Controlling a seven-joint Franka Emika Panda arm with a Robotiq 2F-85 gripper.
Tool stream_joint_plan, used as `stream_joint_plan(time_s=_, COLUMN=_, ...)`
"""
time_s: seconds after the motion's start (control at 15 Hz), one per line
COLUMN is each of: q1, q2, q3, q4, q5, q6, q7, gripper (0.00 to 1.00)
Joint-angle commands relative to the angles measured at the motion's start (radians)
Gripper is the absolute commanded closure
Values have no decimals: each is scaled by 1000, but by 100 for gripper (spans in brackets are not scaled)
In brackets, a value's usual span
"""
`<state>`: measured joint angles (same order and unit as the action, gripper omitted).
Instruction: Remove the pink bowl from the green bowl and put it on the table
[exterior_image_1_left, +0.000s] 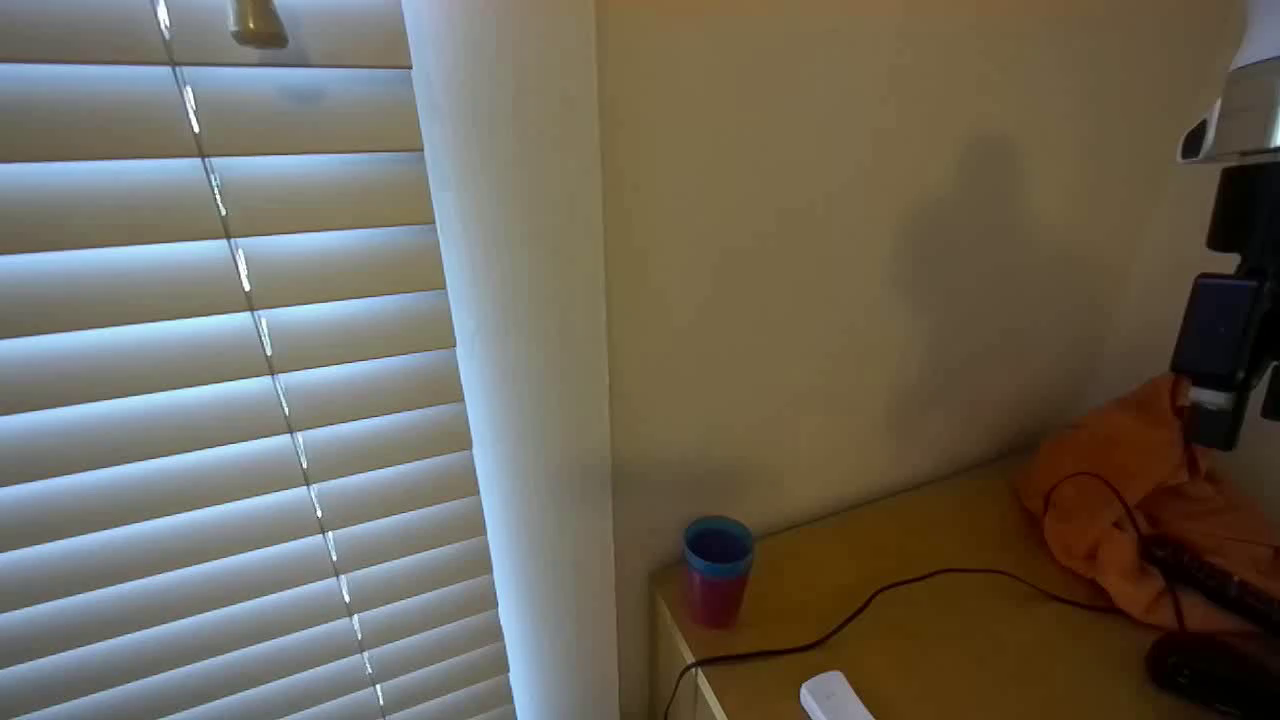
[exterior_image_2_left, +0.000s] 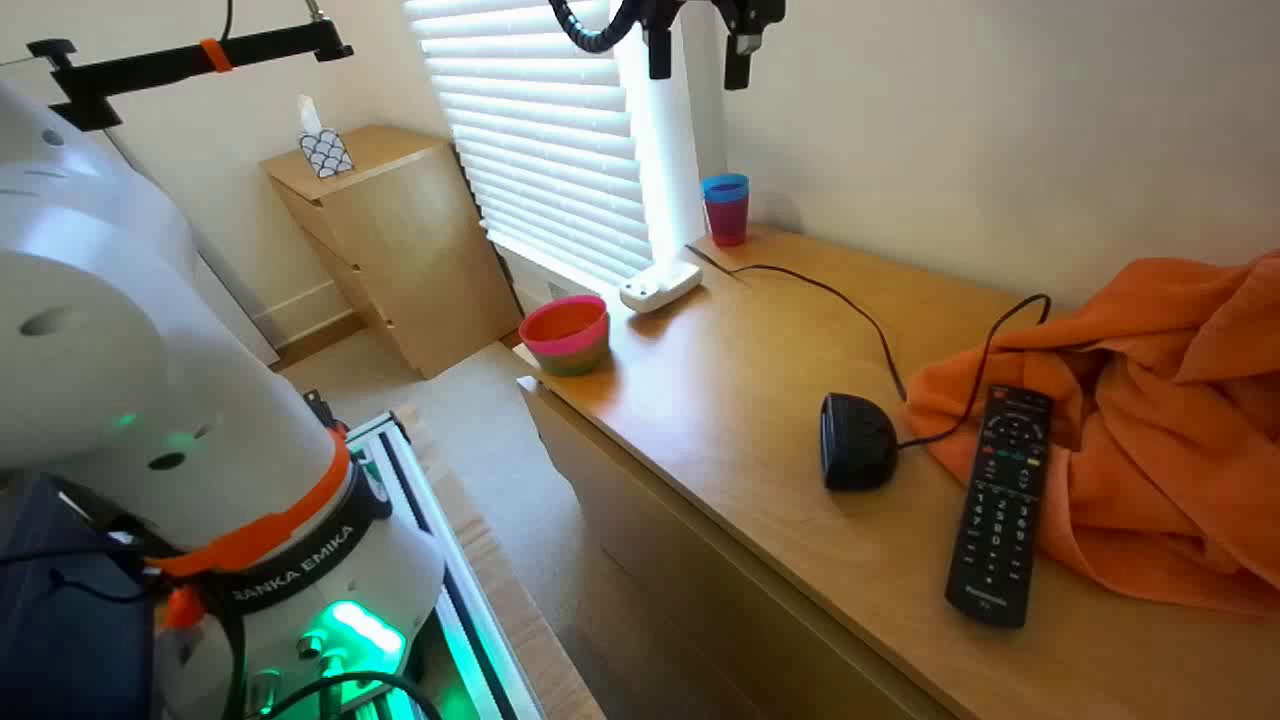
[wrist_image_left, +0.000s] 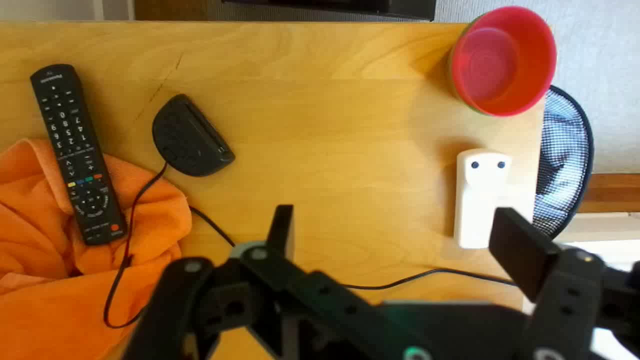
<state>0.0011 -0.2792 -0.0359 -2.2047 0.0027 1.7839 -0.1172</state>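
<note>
A pink bowl (exterior_image_2_left: 566, 322) sits nested inside a green bowl (exterior_image_2_left: 572, 362) at the far corner of the wooden table (exterior_image_2_left: 720, 400) in an exterior view. In the wrist view the pink bowl (wrist_image_left: 505, 65) is at the top right, and only a thin rim of the green bowl (wrist_image_left: 456, 87) shows. My gripper (wrist_image_left: 392, 232) is open with nothing between its fingers, high above the table. The gripper also shows at the top of an exterior view (exterior_image_2_left: 698, 68) and at the right edge of an exterior view (exterior_image_1_left: 1243, 410). The bowls are apart from it.
A white device (wrist_image_left: 480, 200) lies near the bowls. A blue and red cup (exterior_image_2_left: 726, 210) stands by the wall. A black device (exterior_image_2_left: 858, 442) with a cable, a black remote (exterior_image_2_left: 1000, 505) and an orange cloth (exterior_image_2_left: 1150, 430) lie on the table. A window blind hangs beyond.
</note>
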Motion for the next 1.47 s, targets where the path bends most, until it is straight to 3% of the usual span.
stream_joint_plan(time_s=0.0, q1=-2, q2=0, q3=2, q4=2, q5=0, q6=-2, q7=0, gripper=0)
stream_joint_plan(time_s=0.6, q1=-2, q2=0, q3=2, q4=2, q5=0, q6=-2, q7=0, gripper=0)
stream_joint_plan(time_s=0.73, q1=13, q2=9, q3=0, q4=-14, q5=0, q6=11, q7=-91, gripper=0)
stream_joint_plan(time_s=1.0, q1=54, q2=-48, q3=4, q4=-125, q5=40, q6=89, q7=-280, gripper=0)
stream_joint_plan(time_s=1.4, q1=147, q2=-151, q3=83, q4=-368, q5=185, q6=237, q7=-200, gripper=0)
